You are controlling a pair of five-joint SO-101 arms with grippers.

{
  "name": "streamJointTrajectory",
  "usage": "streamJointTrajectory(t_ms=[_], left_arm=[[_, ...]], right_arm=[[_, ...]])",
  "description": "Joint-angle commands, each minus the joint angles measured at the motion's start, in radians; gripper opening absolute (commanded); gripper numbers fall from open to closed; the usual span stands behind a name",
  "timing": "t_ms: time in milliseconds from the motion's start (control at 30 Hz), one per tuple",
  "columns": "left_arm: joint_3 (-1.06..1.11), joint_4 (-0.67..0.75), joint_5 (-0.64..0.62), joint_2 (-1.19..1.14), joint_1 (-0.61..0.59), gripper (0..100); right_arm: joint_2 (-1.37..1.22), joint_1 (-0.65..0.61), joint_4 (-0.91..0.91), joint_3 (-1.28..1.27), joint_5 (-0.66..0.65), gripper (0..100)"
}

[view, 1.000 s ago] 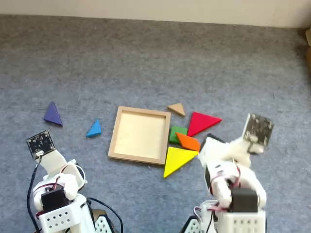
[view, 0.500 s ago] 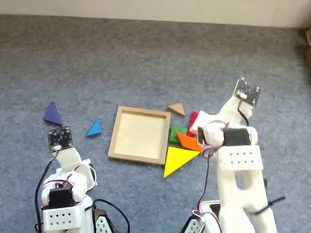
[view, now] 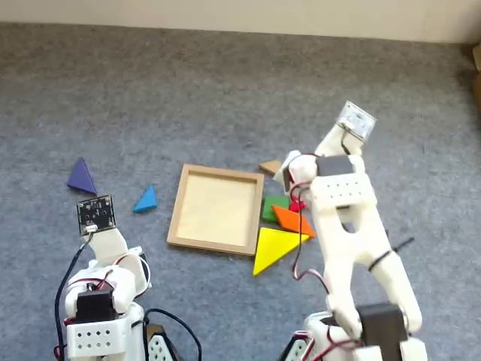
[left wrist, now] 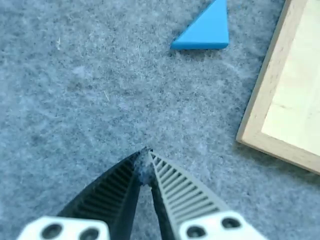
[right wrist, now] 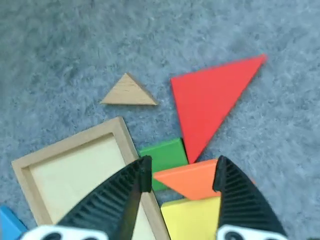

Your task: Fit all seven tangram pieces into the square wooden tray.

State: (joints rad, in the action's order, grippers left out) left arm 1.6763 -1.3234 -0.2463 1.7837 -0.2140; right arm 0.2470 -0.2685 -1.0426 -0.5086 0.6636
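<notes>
Orange piece (right wrist: pixel 200 182) lies below, between my right gripper's (right wrist: pixel 182 171) parted jaws; my left gripper's (left wrist: pixel 146 159) jaws are closed over carpet (left wrist: pixel 75 85), blue triangle (left wrist: pixel 206 34) far-right of them.

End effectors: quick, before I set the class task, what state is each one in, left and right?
Left end effector: closed, holding nothing.
Right end effector: open, holding nothing.
</notes>
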Motion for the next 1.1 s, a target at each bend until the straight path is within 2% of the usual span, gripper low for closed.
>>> streamJointTrajectory(t_ms=[0,200,433,767,1067], left_arm=[[0.019,-0.002,-0.008,0.039,0.019,1],[0.019,-0.003,-0.008,0.041,0.018,1],[0.019,-0.003,-0.008,0.041,0.012,1],[0.019,-0.003,-0.008,0.042,0.012,1],[0.019,-0.003,-0.008,0.042,0.012,1]], right_arm=[[-0.054,-0.010,0.058,0.096,0.055,20.7],[-0.183,0.001,0.056,0.189,0.098,21.4],[-0.334,0.041,-0.038,0.352,0.097,35.2],[-0.579,0.068,-0.107,0.613,0.101,35.4],[-0.679,0.096,-0.107,0.636,0.101,35.4]])
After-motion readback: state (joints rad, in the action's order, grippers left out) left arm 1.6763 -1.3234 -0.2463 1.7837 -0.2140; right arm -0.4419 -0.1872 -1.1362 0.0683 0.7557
